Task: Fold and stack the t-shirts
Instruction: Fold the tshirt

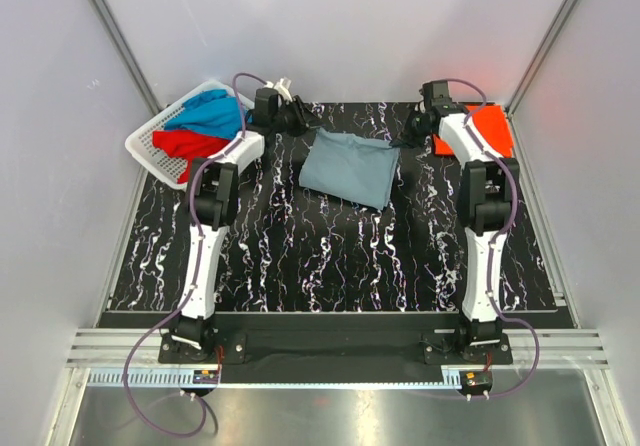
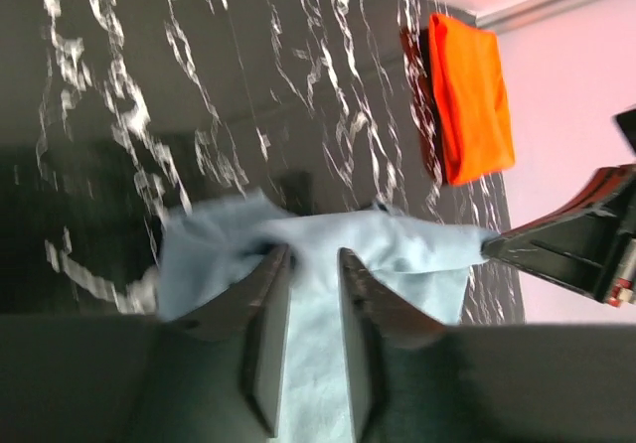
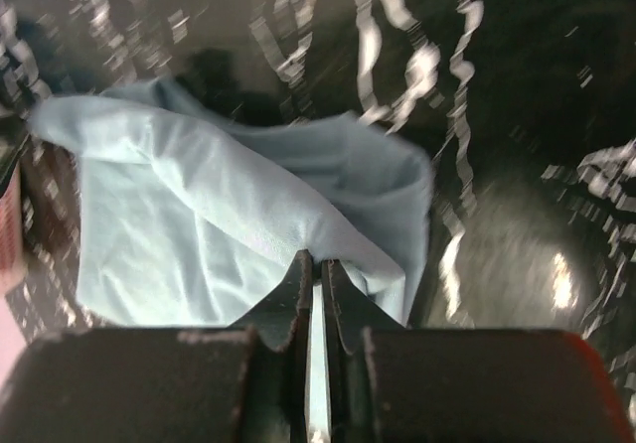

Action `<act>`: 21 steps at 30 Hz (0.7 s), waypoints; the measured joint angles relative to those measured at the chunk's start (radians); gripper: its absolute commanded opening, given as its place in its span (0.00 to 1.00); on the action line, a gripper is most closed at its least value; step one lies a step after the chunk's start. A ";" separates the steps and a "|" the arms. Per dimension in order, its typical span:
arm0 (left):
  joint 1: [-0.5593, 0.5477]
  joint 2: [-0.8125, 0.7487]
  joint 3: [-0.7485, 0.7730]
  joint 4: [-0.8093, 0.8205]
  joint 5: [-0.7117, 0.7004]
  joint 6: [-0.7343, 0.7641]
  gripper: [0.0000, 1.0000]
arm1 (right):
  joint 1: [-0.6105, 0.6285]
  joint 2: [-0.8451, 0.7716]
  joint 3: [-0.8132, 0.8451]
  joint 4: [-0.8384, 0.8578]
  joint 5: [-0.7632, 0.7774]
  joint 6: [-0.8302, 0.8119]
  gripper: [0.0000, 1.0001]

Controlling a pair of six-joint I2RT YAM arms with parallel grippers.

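Grey-blue t-shirt (image 1: 348, 166) lies pinched by right fingers (image 3: 296, 299), left fingers (image 2: 266, 324) parted astride it.

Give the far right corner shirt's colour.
Folded cloth t-shirt: orange-red, clearest in left wrist view.

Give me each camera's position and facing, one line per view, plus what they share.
Top external: above and behind, looking down on the table; both arms, left gripper and right gripper show.
Left wrist: on the left arm, looking past its parted fingers over the grey-blue t-shirt toward the orange-red t-shirt.
Right wrist: on the right arm, its fingers pinching the grey-blue t-shirt.
Shared: all three show the grey-blue t-shirt.
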 measured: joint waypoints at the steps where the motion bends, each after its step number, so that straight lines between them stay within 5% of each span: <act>1: 0.002 0.039 0.036 0.014 0.004 -0.010 0.45 | -0.005 0.024 0.016 0.005 0.000 0.003 0.16; 4: 0.005 0.093 0.074 0.038 0.007 -0.029 0.69 | -0.027 0.092 0.058 0.006 0.001 0.023 0.40; 9: 0.006 0.069 0.058 0.089 0.007 -0.005 0.69 | -0.066 0.135 0.109 0.007 -0.007 0.036 0.60; 15: 0.006 -0.097 -0.116 0.110 0.018 0.046 0.59 | -0.087 0.070 0.039 0.024 -0.060 0.007 0.65; 21: -0.020 -0.321 -0.369 0.109 0.021 0.138 0.53 | -0.077 -0.104 -0.199 0.027 -0.170 -0.043 0.61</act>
